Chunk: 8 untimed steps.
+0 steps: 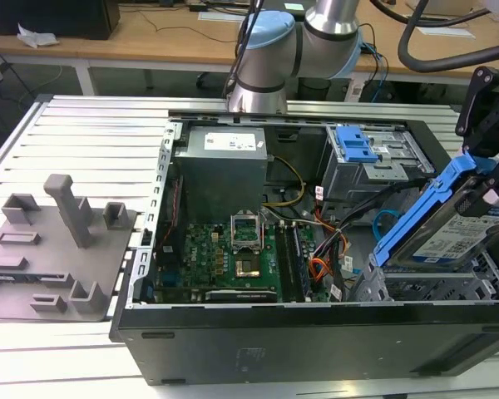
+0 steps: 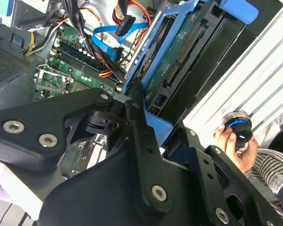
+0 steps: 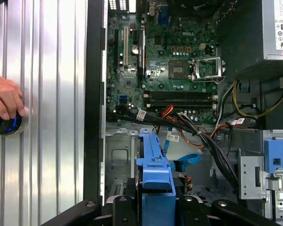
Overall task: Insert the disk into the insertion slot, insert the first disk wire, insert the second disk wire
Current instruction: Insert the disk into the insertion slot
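Claw (image 1: 487, 176) pinching disk (image 1: 449, 237) by its edges, held tilted, low end just above slot (image 1: 416, 289) at exterior view's right; tilt likely to lead one edge in. Not seated.

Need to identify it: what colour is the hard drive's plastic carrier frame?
Bright blue plastic carrier frame, clearest in the exterior view.
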### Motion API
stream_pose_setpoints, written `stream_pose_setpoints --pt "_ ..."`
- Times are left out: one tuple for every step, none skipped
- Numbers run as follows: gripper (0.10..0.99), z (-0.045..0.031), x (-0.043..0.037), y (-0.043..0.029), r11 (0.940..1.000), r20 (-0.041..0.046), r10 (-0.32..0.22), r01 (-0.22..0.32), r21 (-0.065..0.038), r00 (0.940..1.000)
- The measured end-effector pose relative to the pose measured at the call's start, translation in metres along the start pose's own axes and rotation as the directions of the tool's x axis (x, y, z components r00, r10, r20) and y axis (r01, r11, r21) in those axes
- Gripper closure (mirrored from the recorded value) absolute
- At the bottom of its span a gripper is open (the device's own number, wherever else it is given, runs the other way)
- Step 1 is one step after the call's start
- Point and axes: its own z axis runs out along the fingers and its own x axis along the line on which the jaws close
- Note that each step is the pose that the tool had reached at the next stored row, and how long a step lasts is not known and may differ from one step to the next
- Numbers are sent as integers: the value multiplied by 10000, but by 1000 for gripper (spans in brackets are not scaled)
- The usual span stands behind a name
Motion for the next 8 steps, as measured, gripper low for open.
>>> stream_pose_setpoints --pt "722 -2 0 0 10000 -4 0 0 0 10000" --pt "722 -18 0 2 10000 6 -1 1 1 10000" --pt "722 -47 -1 4 10000 5 0 0 1 10000" --pt "722 -95 -3 7 10000 -6 0 0 5 10000" --pt "722 -120 -4 9 10000 -20 1 -1 6 10000" --pt "722 -124 -4 9 10000 -24 1 -1 6 10000" --pt "722 -123 -4 11 10000 -22 5 -5 50 10000" --pt "722 -123 -4 12 9996 -19 1 -1 272 10000"
